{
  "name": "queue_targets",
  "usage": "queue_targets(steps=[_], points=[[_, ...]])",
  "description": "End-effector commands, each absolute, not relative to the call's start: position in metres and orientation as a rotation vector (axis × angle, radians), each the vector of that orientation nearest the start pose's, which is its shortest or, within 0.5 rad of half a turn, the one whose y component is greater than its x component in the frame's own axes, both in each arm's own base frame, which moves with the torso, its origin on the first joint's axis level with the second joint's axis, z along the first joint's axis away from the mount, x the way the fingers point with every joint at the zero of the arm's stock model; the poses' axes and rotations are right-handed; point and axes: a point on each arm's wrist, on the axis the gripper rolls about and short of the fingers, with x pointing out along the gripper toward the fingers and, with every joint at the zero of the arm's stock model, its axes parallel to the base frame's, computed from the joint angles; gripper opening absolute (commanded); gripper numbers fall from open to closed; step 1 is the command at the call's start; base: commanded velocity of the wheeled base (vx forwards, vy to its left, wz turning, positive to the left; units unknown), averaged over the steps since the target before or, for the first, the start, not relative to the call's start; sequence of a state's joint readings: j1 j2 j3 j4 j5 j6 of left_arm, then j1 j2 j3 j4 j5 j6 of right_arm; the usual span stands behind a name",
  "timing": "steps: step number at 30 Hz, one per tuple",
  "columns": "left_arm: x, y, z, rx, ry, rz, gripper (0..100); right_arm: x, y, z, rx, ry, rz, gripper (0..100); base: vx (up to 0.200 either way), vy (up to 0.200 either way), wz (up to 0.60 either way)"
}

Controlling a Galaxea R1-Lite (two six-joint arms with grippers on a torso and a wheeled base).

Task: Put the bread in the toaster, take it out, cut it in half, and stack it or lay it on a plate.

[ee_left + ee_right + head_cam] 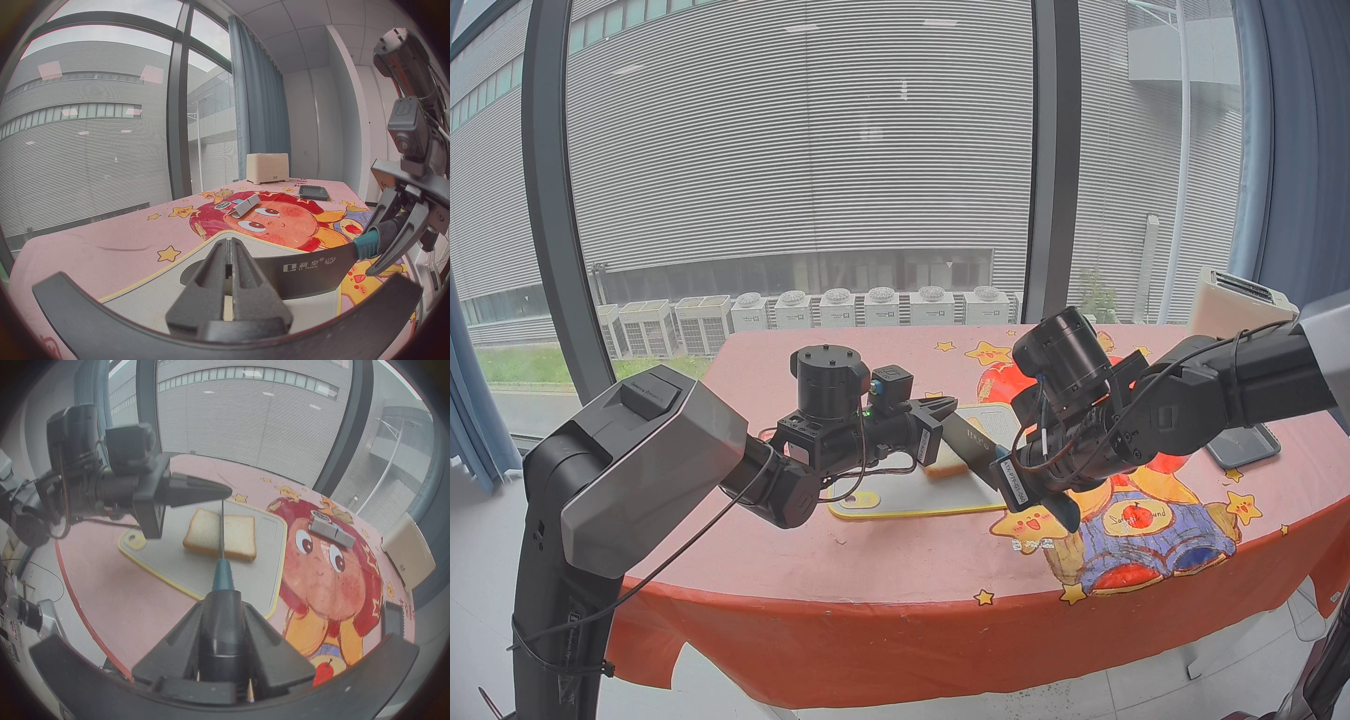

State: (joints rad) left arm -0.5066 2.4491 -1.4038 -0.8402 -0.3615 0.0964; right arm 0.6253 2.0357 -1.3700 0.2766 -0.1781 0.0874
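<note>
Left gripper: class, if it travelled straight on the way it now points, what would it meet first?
Most likely the blade of the knife, held across its path by the right gripper; depth is unclear.

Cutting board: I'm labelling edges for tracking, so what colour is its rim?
Yellow, around a pale grey surface; the cutting board shows best in the right wrist view.

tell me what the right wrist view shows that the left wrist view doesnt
Right wrist view: the bread slice in full, lying on the cutting board, the knife edge-on over its middle, and the shut left tool from the side, beside the blade. Left wrist view: the blade's flat side, and the right tool clamped on the knife's handle, seen from outside. Both: board, knife, toaster, grey holder and dark plate.
</note>
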Motion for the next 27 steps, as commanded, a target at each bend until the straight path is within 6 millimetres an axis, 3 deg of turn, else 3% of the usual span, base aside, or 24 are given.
queue_targets(steps=[1,10,19,27], points=[[0.419,-0.241,0.054,0.106,0.176,-0.873,0,0.303,0.214,0.125,-0.314,0.956,0.363,0,0.0,0.0,0.0],[0.417,-0.239,0.064,0.104,0.149,-0.871,0,0.302,0.214,0.119,-0.325,0.977,0.362,0,0.0,0.0,0.0],[0.413,-0.239,0.066,0.104,0.144,-0.874,0,0.308,0.218,0.142,-0.292,0.896,0.374,0,0.0,0.0,0.0],[0.413,-0.238,0.07,0.103,0.136,-0.874,0,0.302,0.214,0.123,-0.318,0.968,0.364,0,0.0,0.0,0.0]])
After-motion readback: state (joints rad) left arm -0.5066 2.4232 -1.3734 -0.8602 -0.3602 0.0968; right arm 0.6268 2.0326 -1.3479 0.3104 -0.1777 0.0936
